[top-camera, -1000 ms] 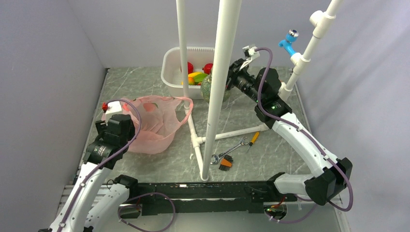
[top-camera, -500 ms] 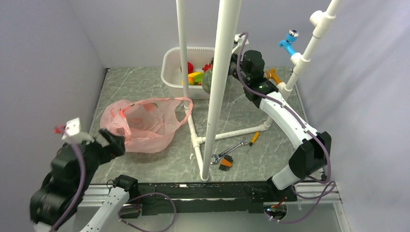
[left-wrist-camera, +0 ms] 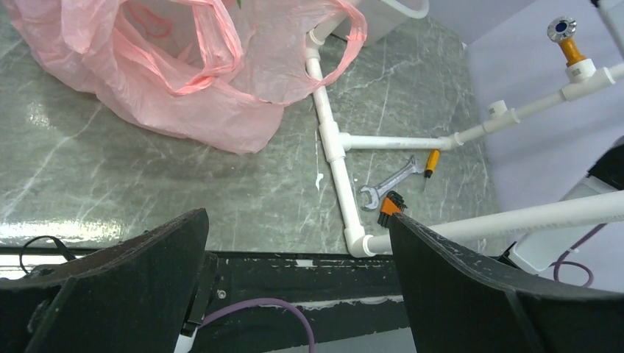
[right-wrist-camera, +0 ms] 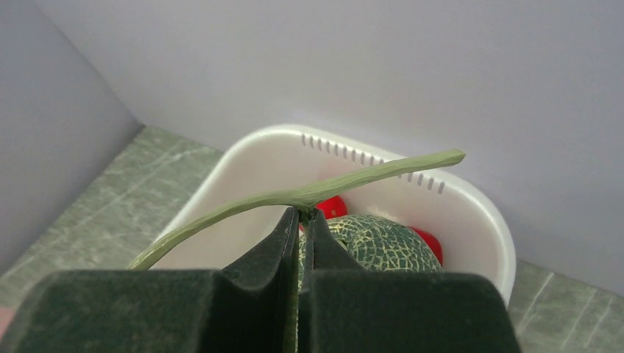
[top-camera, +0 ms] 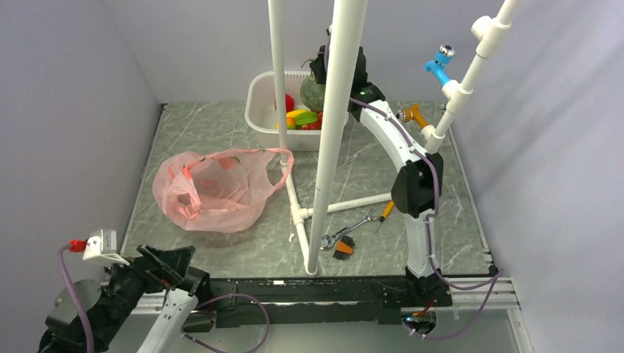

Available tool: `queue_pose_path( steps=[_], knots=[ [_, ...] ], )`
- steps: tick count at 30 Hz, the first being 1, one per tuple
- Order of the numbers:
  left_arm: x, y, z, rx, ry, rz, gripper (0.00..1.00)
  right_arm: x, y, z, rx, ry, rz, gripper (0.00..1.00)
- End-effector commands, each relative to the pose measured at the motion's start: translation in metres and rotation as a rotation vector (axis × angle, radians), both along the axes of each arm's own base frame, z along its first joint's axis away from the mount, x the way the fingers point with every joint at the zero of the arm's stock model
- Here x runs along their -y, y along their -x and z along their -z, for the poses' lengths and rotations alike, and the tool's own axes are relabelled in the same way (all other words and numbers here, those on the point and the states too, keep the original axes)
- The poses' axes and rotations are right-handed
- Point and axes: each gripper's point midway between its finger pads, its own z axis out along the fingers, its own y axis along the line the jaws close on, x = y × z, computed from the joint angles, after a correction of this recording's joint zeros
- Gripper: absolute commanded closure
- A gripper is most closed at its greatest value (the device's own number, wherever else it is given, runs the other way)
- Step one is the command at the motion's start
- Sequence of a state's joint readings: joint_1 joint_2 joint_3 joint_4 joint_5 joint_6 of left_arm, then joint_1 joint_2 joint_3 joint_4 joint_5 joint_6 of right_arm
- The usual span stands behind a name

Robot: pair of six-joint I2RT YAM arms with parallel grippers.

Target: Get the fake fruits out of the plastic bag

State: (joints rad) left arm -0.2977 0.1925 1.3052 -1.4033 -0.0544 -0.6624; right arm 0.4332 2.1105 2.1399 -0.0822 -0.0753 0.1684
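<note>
Most of the job looks done. Small glossy toy fruits (top-camera: 300,118), red, yellow and green, lie in the white rectangular plastic tub (top-camera: 257,99) at the far edge of the worktop (top-camera: 221,125). The thin crinkly pink plastic bag (top-camera: 213,195) lies slack near the left edge, and you cannot tell if any piece is inside it. Your right arm (top-camera: 401,147) reaches far forward, jaws pressed together on the thin green stem (right-wrist-camera: 353,180) of the dull-green netted ball (right-wrist-camera: 375,239), which hangs over the tub. Your left arm (top-camera: 110,294) is folded at the near left corner, jaws wide apart, holding nothing.
</note>
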Motion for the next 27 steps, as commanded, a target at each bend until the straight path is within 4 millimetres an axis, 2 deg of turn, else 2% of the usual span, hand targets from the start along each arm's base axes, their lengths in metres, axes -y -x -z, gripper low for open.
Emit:
queue_pose_path(
  steps=[1, 6, 11, 13, 18, 20, 21, 22, 27],
  knots=[
    [0.003, 0.009, -0.002, 0.002, 0.043, 0.011, 0.01, 0.0, -0.017, 0.013, -0.019, 0.018, 0.025, 1.0],
    [0.003, 0.011, 0.006, -0.026, 0.038, 0.011, 0.01, -0.01, -0.027, 0.053, -0.096, 0.01, 0.018, 1.0],
    [0.006, 0.012, 0.01, -0.035, 0.056, 0.023, 0.01, -0.017, -0.03, 0.102, -0.191, 0.035, 0.004, 1.0],
    [0.006, 0.012, 0.011, -0.034, 0.061, 0.023, 0.01, -0.019, -0.028, 0.114, -0.223, 0.05, -0.004, 1.0],
    [0.005, 0.015, 0.012, -0.033, 0.057, 0.021, 0.01, -0.026, -0.018, 0.135, -0.273, 0.089, -0.026, 0.76],
    [0.005, 0.014, 0.011, -0.031, 0.054, 0.023, 0.01, -0.03, -0.013, 0.137, -0.282, 0.107, -0.037, 0.6],
    [0.006, 0.014, 0.012, -0.032, 0.053, 0.025, 0.0, -0.03, -0.012, 0.137, -0.289, 0.117, -0.03, 0.47],
    [0.006, 0.013, 0.012, -0.032, 0.051, 0.026, 0.01, -0.029, -0.01, 0.137, -0.293, 0.129, -0.026, 0.4],
    [0.009, 0.011, 0.014, -0.035, 0.051, 0.043, 0.01, -0.02, 0.0, 0.117, -0.286, 0.178, 0.005, 0.25]
  ],
)
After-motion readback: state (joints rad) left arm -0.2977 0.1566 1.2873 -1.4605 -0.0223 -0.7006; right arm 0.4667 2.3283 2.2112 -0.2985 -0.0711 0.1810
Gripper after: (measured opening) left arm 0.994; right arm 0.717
